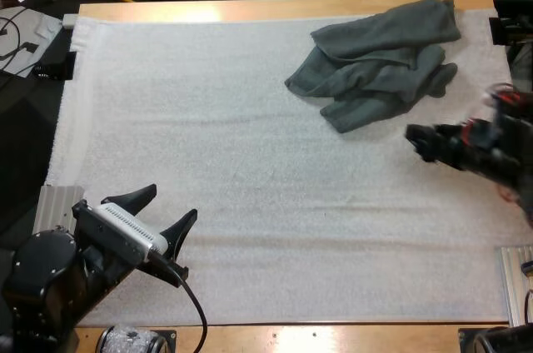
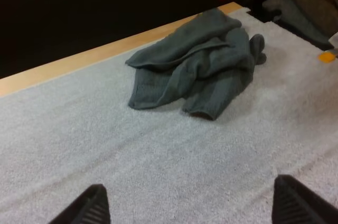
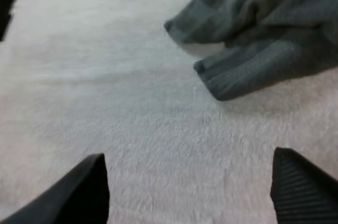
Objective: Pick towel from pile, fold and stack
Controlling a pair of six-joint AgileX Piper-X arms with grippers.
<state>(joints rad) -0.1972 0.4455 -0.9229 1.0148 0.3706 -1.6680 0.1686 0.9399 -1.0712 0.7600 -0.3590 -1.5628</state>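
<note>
1. Where my left arm comes in at the near left corner of the white mat, the left gripper hangs low over the mat, its two black fingers spread wide and clear of any thing.
2. From the left wrist view, those fingers stand well apart and point across open mat towards the towel.
3. Across the middle, the mat covers most of the wooden table, whose edge shows along the far side.
4. Towards the mat's far right corner lies the towel, dark grey-green and crumpled in one rumpled heap of overlapping folds. Its far end reaches close to the table's far edge.
5. Just on the near side of the towel, towards its right, the right gripper sits over the mat, near the towel's edge but apart from it.
6. In the right wrist view, the right gripper's fingers are parted with only mat between them. The towel's nearest folded corners lie just ahead, untouched.
</note>
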